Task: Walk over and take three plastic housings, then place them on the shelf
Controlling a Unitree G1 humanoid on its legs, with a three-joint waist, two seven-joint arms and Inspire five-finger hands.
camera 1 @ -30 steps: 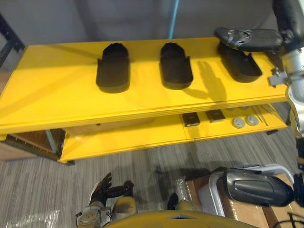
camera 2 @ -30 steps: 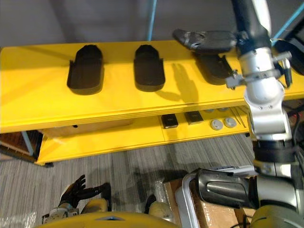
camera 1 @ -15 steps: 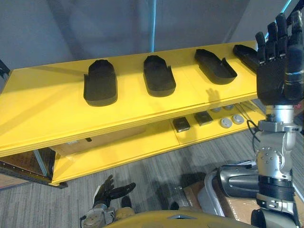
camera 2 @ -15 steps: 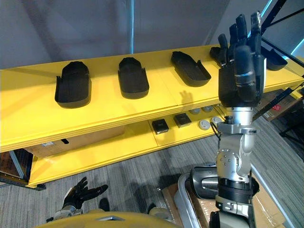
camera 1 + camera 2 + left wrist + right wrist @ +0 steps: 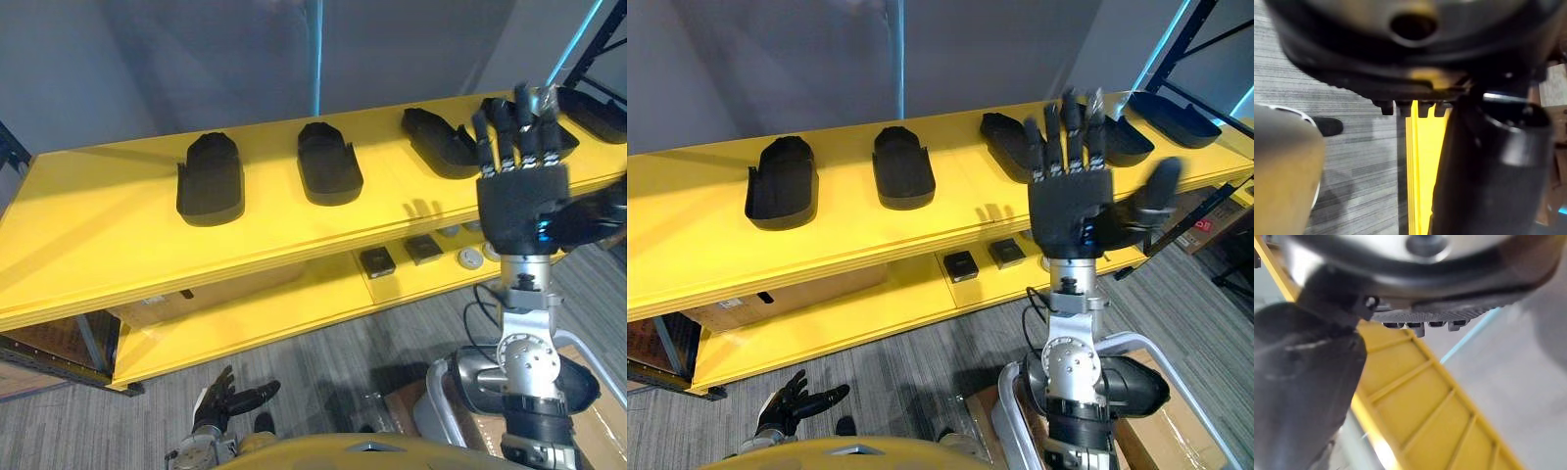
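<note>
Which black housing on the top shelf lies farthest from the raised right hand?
The leftmost housing, at the row's left end; the others lie nearer the right hand.

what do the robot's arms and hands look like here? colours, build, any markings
Right hand: black, with a boxy flat palm block and slim segmented fingers crossed by pale bands. Right arm: silver-grey metal, rounded joint housings with small screws, and a dark collar lower down. Left hand: the same dark fingered type, on a grey wrist. No markings that I can make out.
</note>
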